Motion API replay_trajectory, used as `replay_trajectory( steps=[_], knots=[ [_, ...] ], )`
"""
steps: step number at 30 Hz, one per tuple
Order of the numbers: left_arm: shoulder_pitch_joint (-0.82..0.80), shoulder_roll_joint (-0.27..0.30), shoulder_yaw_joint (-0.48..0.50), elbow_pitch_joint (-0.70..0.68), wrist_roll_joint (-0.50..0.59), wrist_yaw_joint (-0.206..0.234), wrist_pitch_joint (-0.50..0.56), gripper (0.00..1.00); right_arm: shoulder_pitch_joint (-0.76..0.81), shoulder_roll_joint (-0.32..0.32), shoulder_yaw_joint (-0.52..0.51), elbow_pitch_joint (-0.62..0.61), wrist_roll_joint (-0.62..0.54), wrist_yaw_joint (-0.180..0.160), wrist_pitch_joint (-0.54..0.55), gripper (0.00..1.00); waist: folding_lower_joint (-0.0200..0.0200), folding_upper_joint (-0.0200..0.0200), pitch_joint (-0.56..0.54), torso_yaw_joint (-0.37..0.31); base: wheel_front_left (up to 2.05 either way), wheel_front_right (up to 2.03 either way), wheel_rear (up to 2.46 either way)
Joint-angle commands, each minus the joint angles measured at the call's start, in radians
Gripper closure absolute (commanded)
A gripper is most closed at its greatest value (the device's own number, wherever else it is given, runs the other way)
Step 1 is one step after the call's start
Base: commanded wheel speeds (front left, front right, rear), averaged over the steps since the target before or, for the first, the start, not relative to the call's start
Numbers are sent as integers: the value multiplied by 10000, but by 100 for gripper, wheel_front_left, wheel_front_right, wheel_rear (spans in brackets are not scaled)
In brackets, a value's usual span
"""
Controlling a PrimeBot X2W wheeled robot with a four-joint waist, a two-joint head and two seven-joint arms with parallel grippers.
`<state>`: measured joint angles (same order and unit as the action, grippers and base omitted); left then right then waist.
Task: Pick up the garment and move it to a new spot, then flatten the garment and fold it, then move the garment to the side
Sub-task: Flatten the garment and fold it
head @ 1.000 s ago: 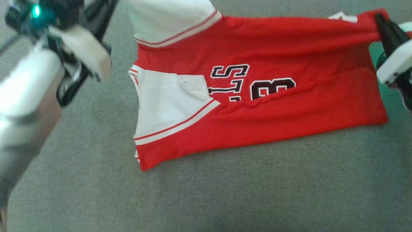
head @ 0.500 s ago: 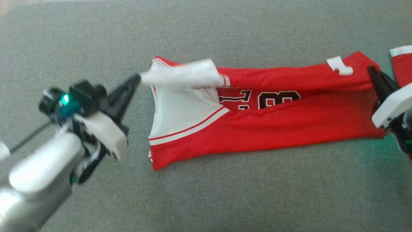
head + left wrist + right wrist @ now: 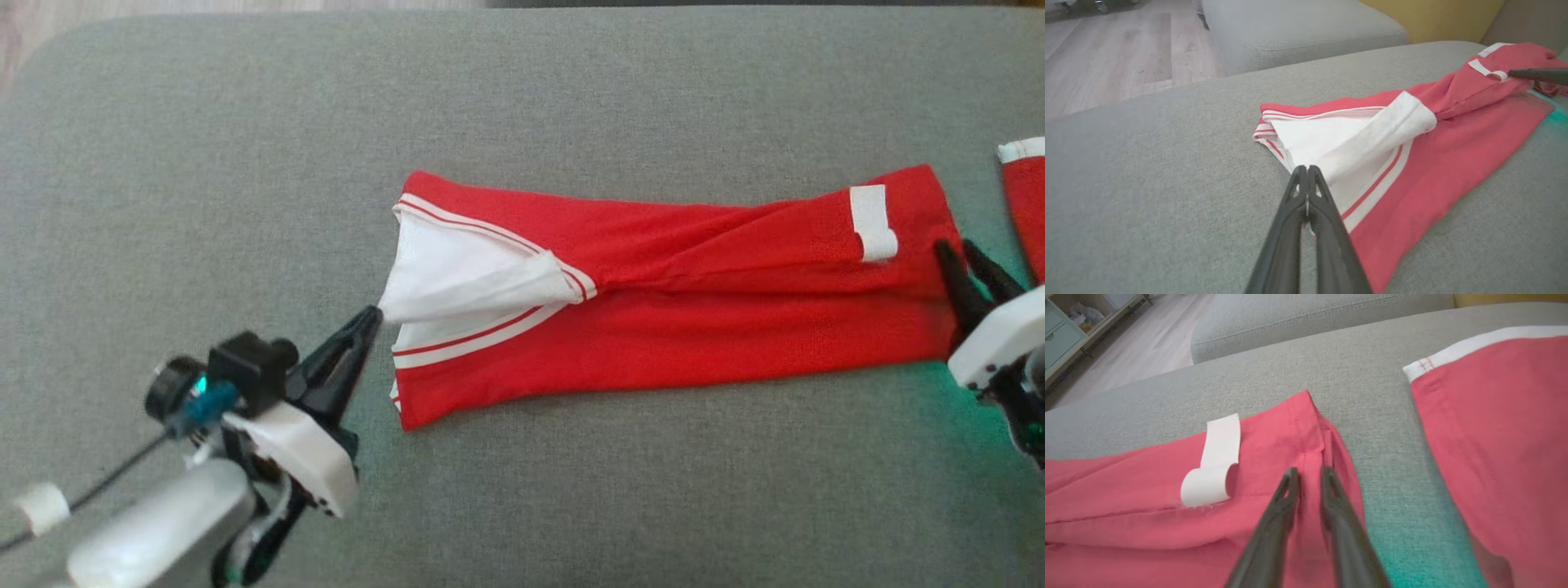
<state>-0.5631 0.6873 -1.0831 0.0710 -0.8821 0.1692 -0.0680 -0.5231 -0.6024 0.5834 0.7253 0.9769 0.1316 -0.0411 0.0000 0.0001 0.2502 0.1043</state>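
left fingers pinch garment, right fingers ajar

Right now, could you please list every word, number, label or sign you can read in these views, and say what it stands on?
None: there is no legible text at this moment.
garment: only plain red and white fabric with stripes faces up, with no letters or numbers.
white tag: looks blank in the head and right wrist views.
second red piece: has a white hem and no print visible.
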Motion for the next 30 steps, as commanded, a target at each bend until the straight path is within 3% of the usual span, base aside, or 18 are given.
replay_trajectory(
  steps=[1,6,10,16,23,30],
  knots=[
    [-14,92,411,-73,-65,191,-389,0,305,-129,-149,-73,-15,-9,-331,0,0,-1,-110,31,0,0,0],
    [861,-634,874,536,-349,814,-1563,0,1015,228,-605,-24,-141,-9,-1250,0,0,-1,-531,77,0,0,0],
    [1674,-1346,1699,800,-137,1460,-1915,0,1814,648,-1061,-63,-356,-9,-1825,0,0,-1,-944,230,0,0,0],
    [3293,-2556,3944,-12,2027,2248,-1934,0,2572,1236,-1979,-134,-957,-9,-2103,0,0,-1,-1342,555,0,0,0],
    [4740,-3513,5396,-599,3646,1863,-1936,0,2357,1544,-3115,794,-1632,-9,-2003,0,0,-1,-1605,1083,0,0,0],
    [5508,-4277,5975,-741,5258,1403,-1937,0,1225,1603,-4681,3494,-2659,-9,-1783,0,0,-1,-1636,1852,0,0,0]
  ],
)
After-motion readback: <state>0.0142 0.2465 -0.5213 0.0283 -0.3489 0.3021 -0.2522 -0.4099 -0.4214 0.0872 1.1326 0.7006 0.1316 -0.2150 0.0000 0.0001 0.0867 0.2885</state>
